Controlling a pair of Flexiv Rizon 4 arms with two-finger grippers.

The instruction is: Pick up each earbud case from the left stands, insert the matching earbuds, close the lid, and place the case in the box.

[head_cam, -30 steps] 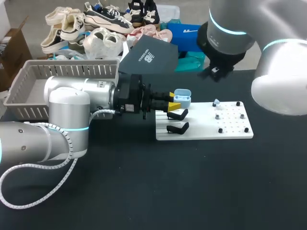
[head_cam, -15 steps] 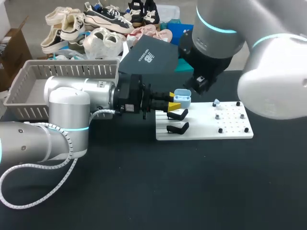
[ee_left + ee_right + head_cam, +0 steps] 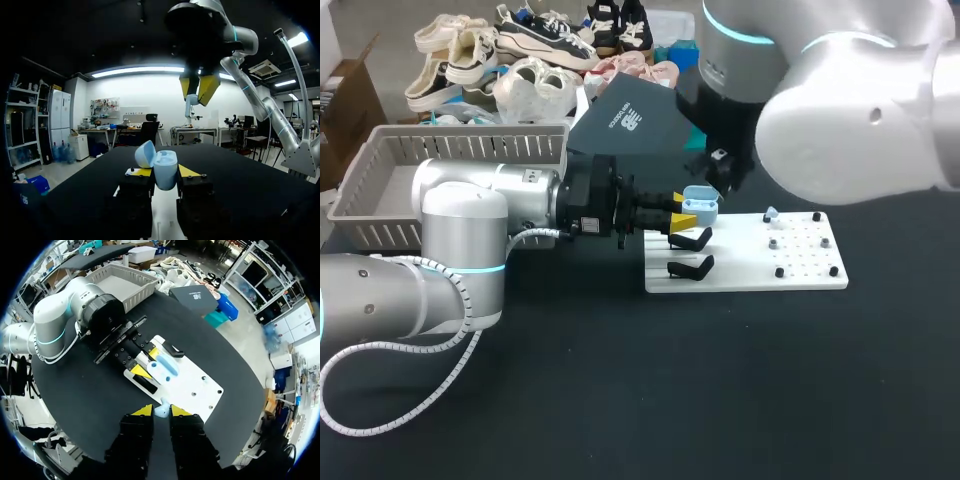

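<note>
Holding open case [image 3: 164, 169] in left gripper [image 3: 162, 173], lid [image 3: 144, 153] tipped back, over white board [image 3: 750, 276]. Pinching earbud [image 3: 161, 410] in right gripper [image 3: 156, 411], above case and apart. Hold case level; line earbud over its matching side, lower straight, let go only once seated.

Open air lies between the right hand [image 3: 199, 90], which pinches an earbud [image 3: 162, 409], and the upturned mouth of the earbud case [image 3: 166, 172] below. The raised lid [image 3: 145, 153] walls one side. The left hand [image 3: 682, 213] clamps the case's flanks. Two black stands [image 3: 692, 240] crowd the white board [image 3: 800, 275] just beside. The desk [image 3: 720, 400] in front of the board offers passage.
</note>
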